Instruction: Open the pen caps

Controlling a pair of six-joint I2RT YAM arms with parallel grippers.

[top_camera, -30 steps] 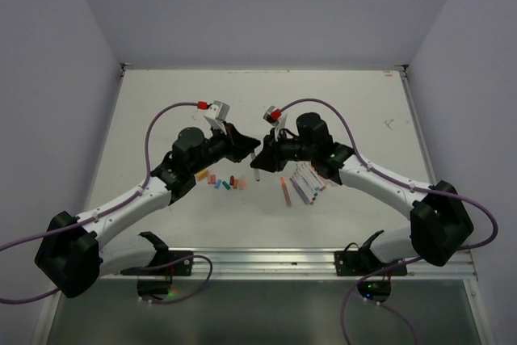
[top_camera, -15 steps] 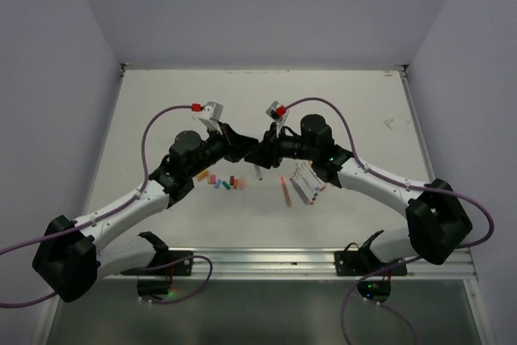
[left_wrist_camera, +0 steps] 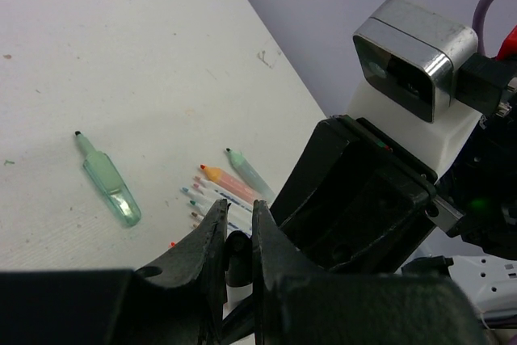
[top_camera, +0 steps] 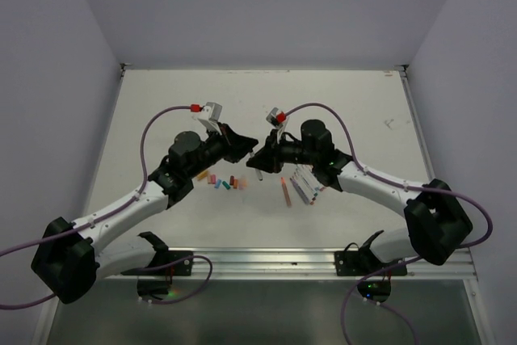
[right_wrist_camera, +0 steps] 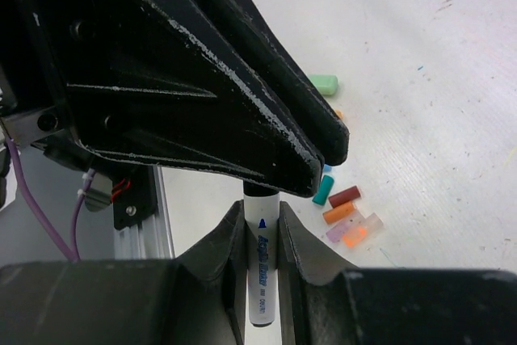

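Holding: pen (right_wrist_camera: 260, 288) is clamped by right end effector (right_wrist_camera: 260, 216), cap (left_wrist_camera: 237, 252) by left end effector (left_wrist_camera: 238, 216), above bench (top_camera: 161, 111).
Risk: cap grip could be lost if pulled off-axis; pen could be dragged from its clamp.

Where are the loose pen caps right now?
In the top view, the loose pen caps lie clustered left of centre, beside the left arm at its wrist and left of the row of pens.

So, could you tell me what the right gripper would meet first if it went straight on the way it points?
Most likely the left gripper: it sits right ahead, gripping the far end of the white-barrelled pen that the right gripper holds. Exact gap unclear.
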